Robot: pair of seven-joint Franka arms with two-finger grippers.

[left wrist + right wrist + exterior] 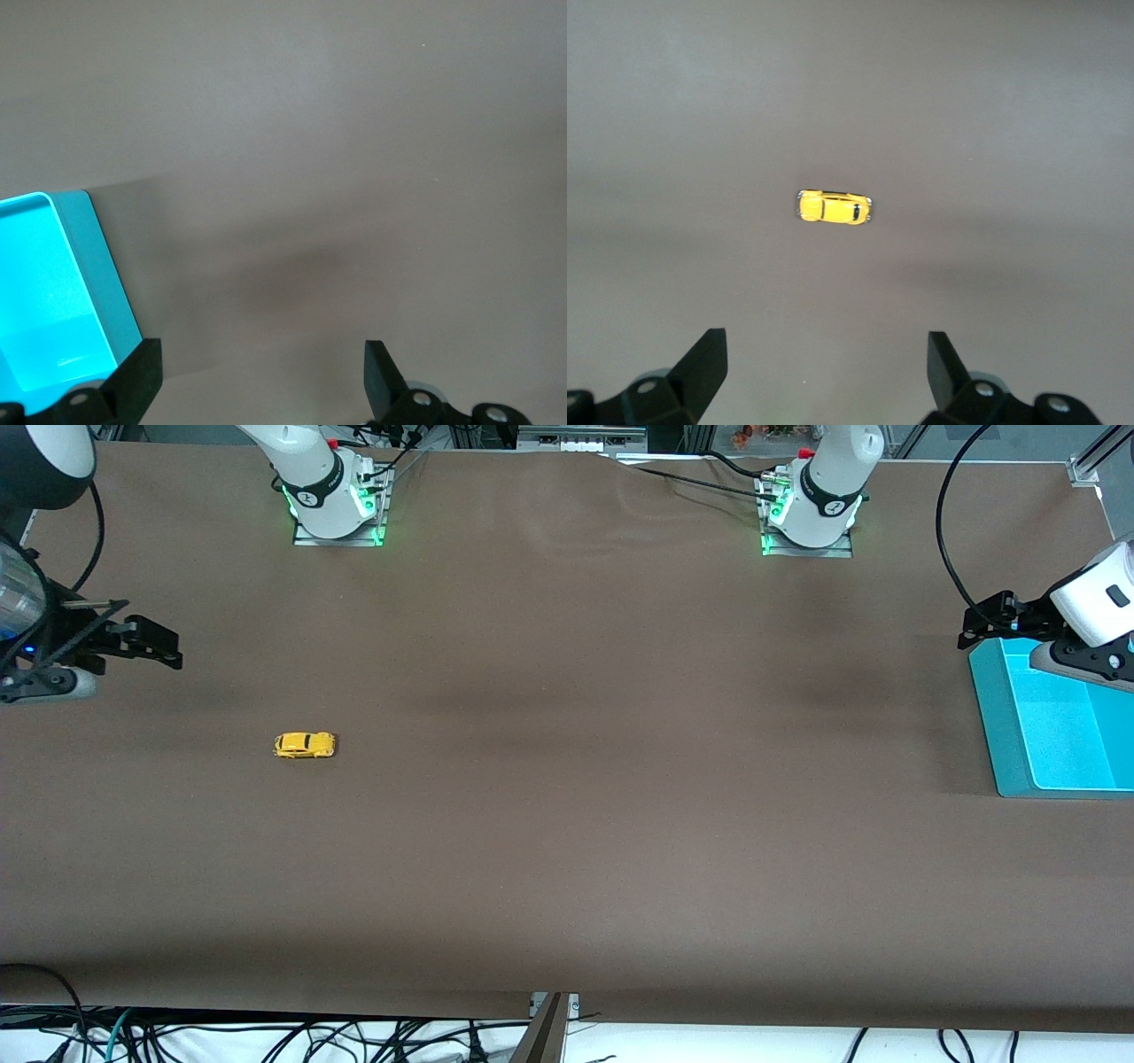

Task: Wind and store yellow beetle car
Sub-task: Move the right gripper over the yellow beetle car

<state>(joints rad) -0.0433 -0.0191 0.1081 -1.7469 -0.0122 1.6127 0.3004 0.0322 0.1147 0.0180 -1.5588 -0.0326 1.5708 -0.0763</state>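
The yellow beetle car (304,745) stands on its wheels on the brown table toward the right arm's end. It also shows in the right wrist view (834,207), apart from the fingers. My right gripper (159,646) is open and empty, up in the air at the table's edge at the right arm's end. In its wrist view the gripper (827,354) has both fingers spread wide. My left gripper (983,624) is open and empty over the corner of the teal tray (1001,717). In its wrist view the gripper (263,363) is over bare table beside the tray (97,266).
The teal tray lies at the left arm's end of the table and holds nothing that shows. The two arm bases (332,505) (811,514) stand along the table's farthest edge. Cables (266,1036) hang below the table's nearest edge.
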